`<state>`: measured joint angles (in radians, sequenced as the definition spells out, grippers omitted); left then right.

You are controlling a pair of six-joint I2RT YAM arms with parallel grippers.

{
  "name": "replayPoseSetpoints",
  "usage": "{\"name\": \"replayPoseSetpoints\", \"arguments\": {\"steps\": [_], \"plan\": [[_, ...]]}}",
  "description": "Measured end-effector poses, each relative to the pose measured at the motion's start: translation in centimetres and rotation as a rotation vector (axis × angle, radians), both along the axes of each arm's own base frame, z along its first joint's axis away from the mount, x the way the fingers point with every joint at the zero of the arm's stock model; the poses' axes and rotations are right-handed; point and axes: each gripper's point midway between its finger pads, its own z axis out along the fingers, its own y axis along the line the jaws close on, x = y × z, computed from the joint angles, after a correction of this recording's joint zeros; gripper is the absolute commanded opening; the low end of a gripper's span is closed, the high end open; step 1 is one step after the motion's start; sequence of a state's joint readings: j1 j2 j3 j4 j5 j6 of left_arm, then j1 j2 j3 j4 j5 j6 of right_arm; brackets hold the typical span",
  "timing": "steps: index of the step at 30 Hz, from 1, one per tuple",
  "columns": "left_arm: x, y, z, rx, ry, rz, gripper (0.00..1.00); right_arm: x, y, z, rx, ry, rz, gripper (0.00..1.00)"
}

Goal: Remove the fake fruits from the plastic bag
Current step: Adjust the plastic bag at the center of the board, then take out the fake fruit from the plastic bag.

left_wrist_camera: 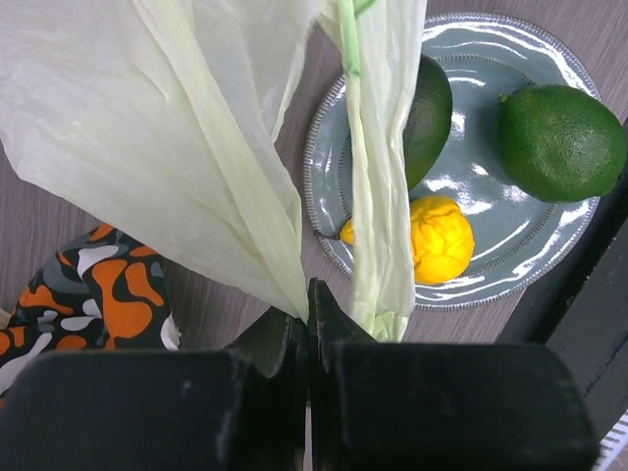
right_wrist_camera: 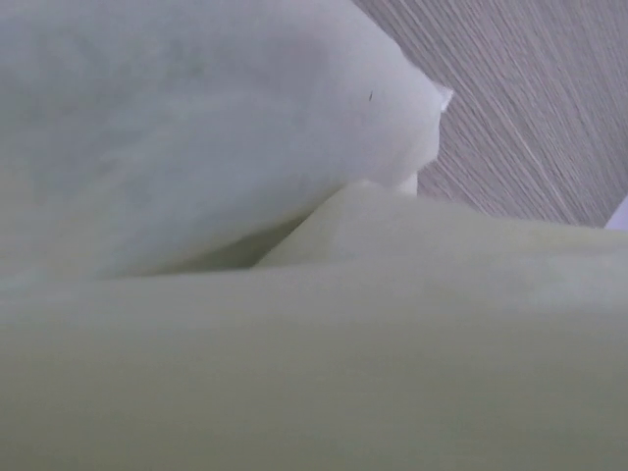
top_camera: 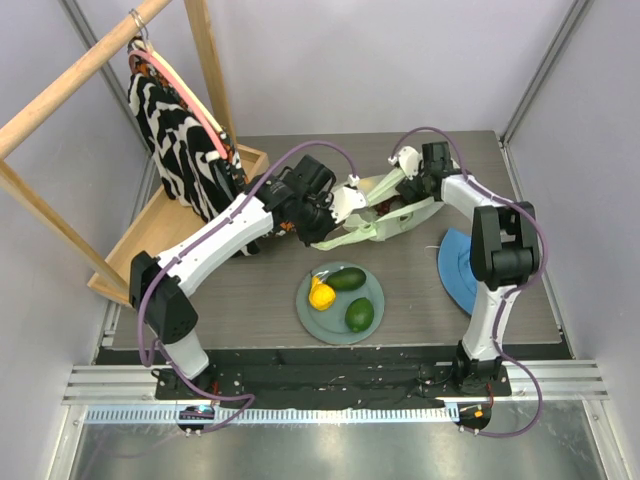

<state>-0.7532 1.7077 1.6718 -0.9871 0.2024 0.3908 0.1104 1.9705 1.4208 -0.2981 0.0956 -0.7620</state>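
The pale yellow-green plastic bag [top_camera: 375, 218] rests on the table, one handle held up by my left gripper. My left gripper [top_camera: 347, 203] is shut on a fold of the bag [left_wrist_camera: 177, 128], with the jaws pressed together in the left wrist view [left_wrist_camera: 309, 294]. My right gripper [top_camera: 403, 168] is open at the bag. In the right wrist view the bag [right_wrist_camera: 294, 294] fills the frame and hides the fingers. A yellow-orange fruit [top_camera: 321, 293], a dark green fruit [top_camera: 347, 279] and a round green fruit [top_camera: 359, 314] lie on the grey plate [top_camera: 318, 325]. A dark-red patch [top_camera: 404, 212] shows at the bag. The purple fruit is hidden.
A blue cloth hat [top_camera: 458, 268] lies at the right, by the right arm. A wooden rack [top_camera: 160, 225] with a zebra-striped cloth [top_camera: 175, 150] stands at the back left. An orange-patterned cloth [left_wrist_camera: 98, 294] lies under my left gripper.
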Motion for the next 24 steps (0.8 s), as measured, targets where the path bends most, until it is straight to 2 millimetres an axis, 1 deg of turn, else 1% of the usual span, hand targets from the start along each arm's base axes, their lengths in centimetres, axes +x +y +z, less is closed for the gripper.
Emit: {"name": "replayPoseSetpoints", "arguments": {"steps": [1, 4, 5, 6, 8, 10, 12, 14, 15, 16, 17, 19, 21, 22, 23, 24], "plan": [[0.0, 0.0, 0.0, 0.0, 0.0, 0.0, 0.0, 0.4, 0.0, -0.6, -0.005, 0.007, -0.002, 0.87], [0.2, -0.1, -0.2, 0.001, -0.001, 0.0, 0.0, 1.5, -0.2, -2.0, -0.025, 0.024, -0.002, 0.8], [0.3, -0.2, -0.3, 0.002, -0.001, 0.0, 0.0, 1.7, -0.2, -2.5, -0.034, 0.03, 0.002, 0.7], [0.3, -0.2, -0.4, 0.005, -0.001, 0.001, 0.0, 1.8, -0.3, -3.0, -0.044, 0.04, 0.005, 0.62], [0.4, -0.1, -0.7, 0.014, 0.002, 0.003, 0.0, 2.1, -0.4, -2.7, -0.06, 0.035, 0.006, 0.48], [0.4, 0.0, -0.8, 0.021, 0.005, 0.005, 0.0, 2.3, -0.5, -2.5, -0.064, 0.032, 0.007, 0.44], [0.4, 0.1, -0.9, 0.028, 0.005, 0.006, 0.0, 2.0, -0.6, -2.5, -0.058, 0.041, 0.004, 0.42], [0.4, 0.1, -0.9, 0.031, 0.006, 0.006, 0.0, 1.3, -0.3, -2.4, -0.032, 0.062, 0.001, 0.42], [0.5, 0.1, -0.9, 0.032, 0.007, 0.006, 0.0, 0.9, 0.1, -1.9, -0.002, 0.069, 0.003, 0.42], [0.5, 0.1, -0.8, 0.032, 0.008, 0.006, 0.0, 0.3, 0.7, -1.1, 0.036, 0.075, 0.009, 0.41], [0.5, 0.1, -0.8, 0.033, 0.008, 0.007, 0.0, -0.2, 1.3, 0.1, 0.079, 0.072, 0.015, 0.41], [0.6, -0.1, -0.6, 0.03, 0.006, 0.008, 0.0, -1.1, 2.5, 3.4, 0.165, 0.038, 0.027, 0.41], [0.8, -0.3, -0.3, 0.025, 0.001, 0.009, 0.0, -2.7, 4.1, 8.0, 0.278, -0.016, 0.053, 0.41], [0.8, -0.3, -0.2, 0.022, -0.001, 0.009, 0.0, -3.5, 4.8, 10.0, 0.325, -0.042, 0.067, 0.41], [0.9, -0.4, 0.0, 0.019, -0.005, 0.009, 0.0, -4.7, 5.8, 12.2, 0.385, -0.068, 0.092, 0.41], [1.0, -0.5, 0.1, 0.016, -0.008, 0.01, 0.0, -6.3, 6.8, 14.3, 0.452, -0.085, 0.12, 0.41]]}}
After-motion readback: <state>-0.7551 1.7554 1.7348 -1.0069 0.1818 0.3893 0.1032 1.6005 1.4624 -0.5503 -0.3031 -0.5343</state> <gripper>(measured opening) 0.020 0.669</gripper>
